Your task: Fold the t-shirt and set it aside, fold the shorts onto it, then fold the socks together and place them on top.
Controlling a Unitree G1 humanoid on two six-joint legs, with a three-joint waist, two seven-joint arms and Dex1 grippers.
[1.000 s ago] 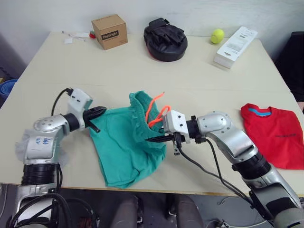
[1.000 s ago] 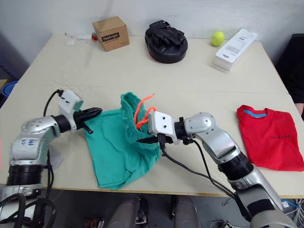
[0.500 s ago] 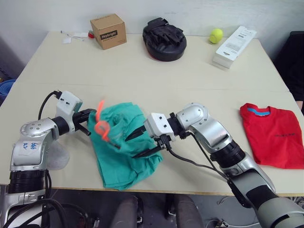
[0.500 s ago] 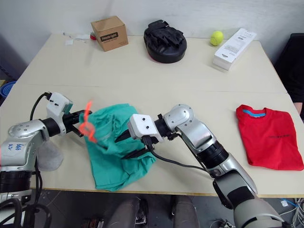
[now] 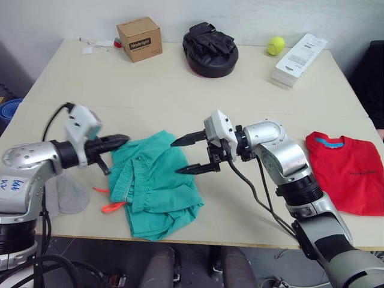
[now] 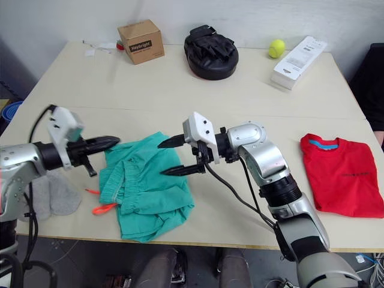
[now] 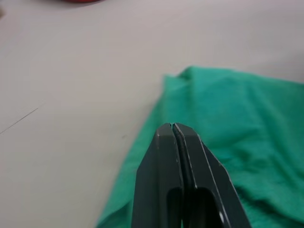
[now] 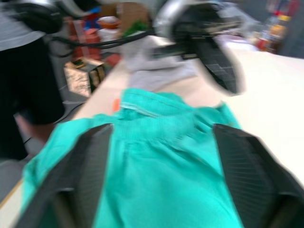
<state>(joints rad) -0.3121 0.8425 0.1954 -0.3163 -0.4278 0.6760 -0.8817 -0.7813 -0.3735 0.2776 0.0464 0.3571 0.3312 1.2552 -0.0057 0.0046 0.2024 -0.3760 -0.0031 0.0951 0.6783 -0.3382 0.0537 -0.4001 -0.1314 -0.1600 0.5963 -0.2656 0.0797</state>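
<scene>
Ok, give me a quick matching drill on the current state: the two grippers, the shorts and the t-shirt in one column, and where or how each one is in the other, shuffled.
Things:
1. left gripper
2. right gripper
3. shorts
4. t-shirt

States:
A. lying flat near the table's right edge
B. fingers spread wide, above the green fabric
C. fingers pressed together, tip at the green fabric's edge
D. bunched in a heap near the table's front edge, orange drawstring trailing out on its left

Pairs: 1-C, 2-B, 3-D, 4-A
</scene>
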